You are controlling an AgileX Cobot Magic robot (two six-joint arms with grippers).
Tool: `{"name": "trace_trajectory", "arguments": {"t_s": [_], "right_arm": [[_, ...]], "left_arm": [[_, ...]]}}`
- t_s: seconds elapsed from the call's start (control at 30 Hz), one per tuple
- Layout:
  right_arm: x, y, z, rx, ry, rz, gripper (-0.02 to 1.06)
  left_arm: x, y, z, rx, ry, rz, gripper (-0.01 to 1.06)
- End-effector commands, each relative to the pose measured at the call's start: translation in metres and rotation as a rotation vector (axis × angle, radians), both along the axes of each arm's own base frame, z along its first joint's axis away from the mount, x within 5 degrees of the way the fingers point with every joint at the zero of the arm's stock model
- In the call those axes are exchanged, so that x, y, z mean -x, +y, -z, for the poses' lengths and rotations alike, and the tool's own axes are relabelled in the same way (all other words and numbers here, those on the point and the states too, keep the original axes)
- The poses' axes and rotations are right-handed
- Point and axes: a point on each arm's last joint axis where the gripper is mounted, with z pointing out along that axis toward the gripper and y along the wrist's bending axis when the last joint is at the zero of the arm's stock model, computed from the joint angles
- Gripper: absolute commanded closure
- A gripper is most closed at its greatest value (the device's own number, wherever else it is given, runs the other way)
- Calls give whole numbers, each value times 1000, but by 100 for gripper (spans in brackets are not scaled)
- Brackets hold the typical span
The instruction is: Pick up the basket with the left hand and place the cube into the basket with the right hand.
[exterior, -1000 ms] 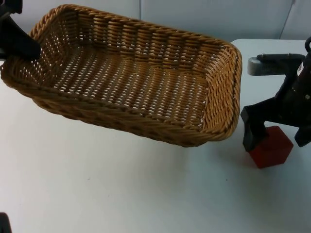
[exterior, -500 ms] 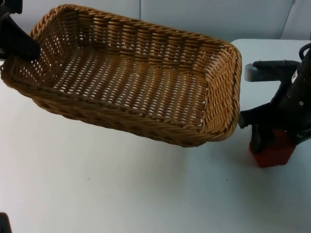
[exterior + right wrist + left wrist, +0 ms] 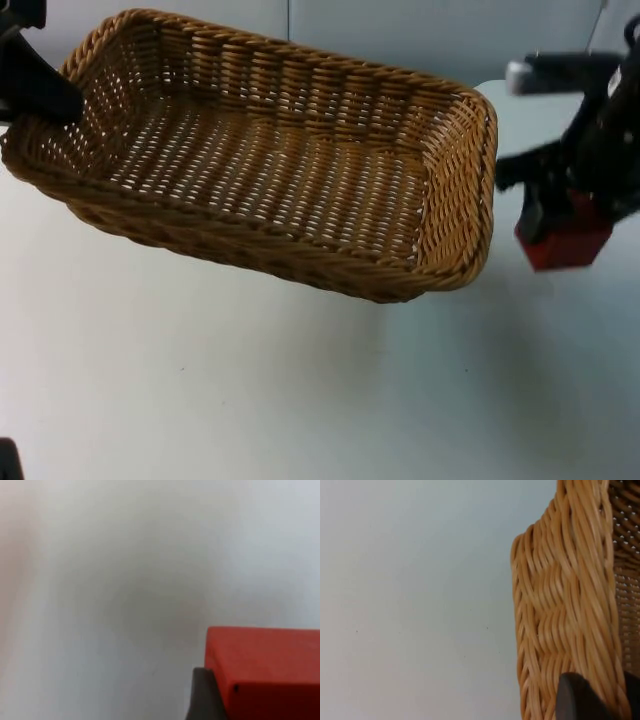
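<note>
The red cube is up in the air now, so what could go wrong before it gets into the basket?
The red cube hangs in the right gripper, off the table and beside the wicker basket, not over it. It could slip out and fall onto the table. It might also bump the basket's near rim on the way in. The left gripper holds the basket by one end only, so a knock could tip it.

The right gripper is covering much of the red cube. The left gripper, gripping the basket, is running off the picture's edge.
</note>
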Motion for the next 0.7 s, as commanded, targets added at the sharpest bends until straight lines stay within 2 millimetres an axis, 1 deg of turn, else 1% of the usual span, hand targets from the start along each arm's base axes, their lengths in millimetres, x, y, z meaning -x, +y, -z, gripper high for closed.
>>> {"name": "trace_trajectory", "arguments": {"t_s": [0.0,0.1,0.13,0.17,0.2,0.23,0.27,0.3,0.33,0.4,0.43,0.5,0.53,0.57,0.6,0.67], "right_arm": [[-10,-7,-42,51,-76,6,105],[-23,-16,-104,160,-177,10,105],[-23,-16,-104,160,-177,10,105],[-24,-16,-128,156,-190,18,105],[-25,-13,-143,117,-199,15,105],[-24,-5,-156,51,-192,1,105],[-24,-5,-156,51,-192,1,105],[-21,3,-164,-30,-174,-19,105],[-19,13,-172,-121,-169,-52,105],[-12,37,-182,-282,-149,-131,105],[-12,37,-182,-282,-149,-131,105],[-5,56,-184,-388,-127,-186,105],[-1,69,-182,-411,-109,-216,105],[3,78,-180,-413,-98,-237,105],[3,78,-180,-413,-98,-237,105],[5,95,-170,-415,-69,-274,105]], "left_arm": [[1,-2,-6,41,-5,-13,105],[1,-2,-6,41,-5,-13,105],[1,-2,-6,41,-5,-13,105],[1,-2,-6,40,-6,-15,105],[1,-2,-6,40,-6,-15,105],[1,-2,-6,40,-6,-15,105],[1,-2,-6,40,-6,-15,105],[1,-2,-6,40,-6,-15,105],[1,-2,-6,40,-6,-15,105],[1,-1,-6,38,-8,-18,105],[1,-1,-6,38,-8,-18,105],[1,-1,-6,36,-8,-20,105],[1,-1,-6,36,-8,-20,105],[1,-1,-6,36,-8,-20,105],[1,-1,-6,36,-8,-20,105],[1,-1,-6,36,-8,-20,105]]}}
